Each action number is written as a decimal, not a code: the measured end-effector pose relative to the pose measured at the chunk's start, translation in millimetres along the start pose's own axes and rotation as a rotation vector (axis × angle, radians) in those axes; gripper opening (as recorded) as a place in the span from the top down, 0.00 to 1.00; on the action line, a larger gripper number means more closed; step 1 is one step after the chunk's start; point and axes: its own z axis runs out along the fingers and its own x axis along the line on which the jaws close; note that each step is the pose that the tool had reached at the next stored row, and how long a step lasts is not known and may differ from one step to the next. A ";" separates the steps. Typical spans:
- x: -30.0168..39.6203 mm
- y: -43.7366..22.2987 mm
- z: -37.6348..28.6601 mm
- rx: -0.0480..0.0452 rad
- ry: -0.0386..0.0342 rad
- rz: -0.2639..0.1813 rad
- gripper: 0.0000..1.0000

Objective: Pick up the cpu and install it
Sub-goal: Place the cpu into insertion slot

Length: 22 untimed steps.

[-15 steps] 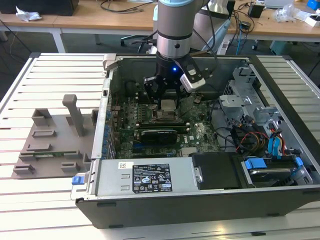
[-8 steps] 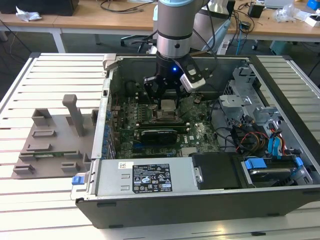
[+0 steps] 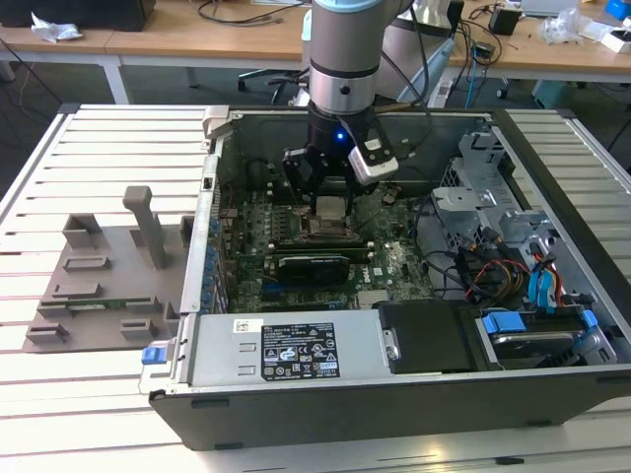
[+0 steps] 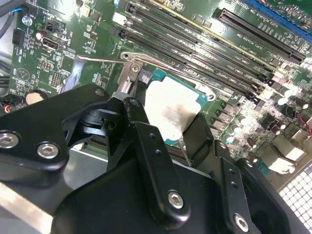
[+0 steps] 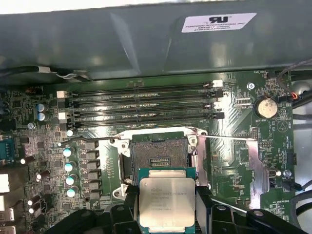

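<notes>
The cpu (image 5: 166, 202) is a flat square chip with a silver-grey metal top and a thin green edge. My gripper (image 5: 166, 214) is shut on it, with one black finger (image 5: 130, 197) on each side. The open black socket (image 5: 158, 156) on the green motherboard lies just beyond the chip, its contact field bare. In the second wrist view the cpu (image 4: 170, 112) sits between the fingers (image 4: 141, 141) of the gripper (image 4: 168, 127), close over the socket frame. In the exterior view the gripper (image 3: 328, 197) hangs inside the open computer case with the cpu (image 3: 328, 205) just above the socket (image 3: 330, 232).
Memory slots (image 5: 141, 102) run beside the socket, and a thin metal lever (image 5: 92, 139) lies along the board. The case wall (image 3: 212, 197), power supply (image 3: 296, 345) and drive cage (image 3: 493, 197) with cables ring the board. A grey fixture tray (image 3: 108, 266) lies at the exterior view's left.
</notes>
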 end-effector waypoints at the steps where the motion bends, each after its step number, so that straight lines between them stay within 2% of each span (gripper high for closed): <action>1: 0.0 0.0 0.0 0.0002 0.0001 0.004 0.45; 22: 0.0 0.0 0.0 0.0028 0.0027 0.079 0.45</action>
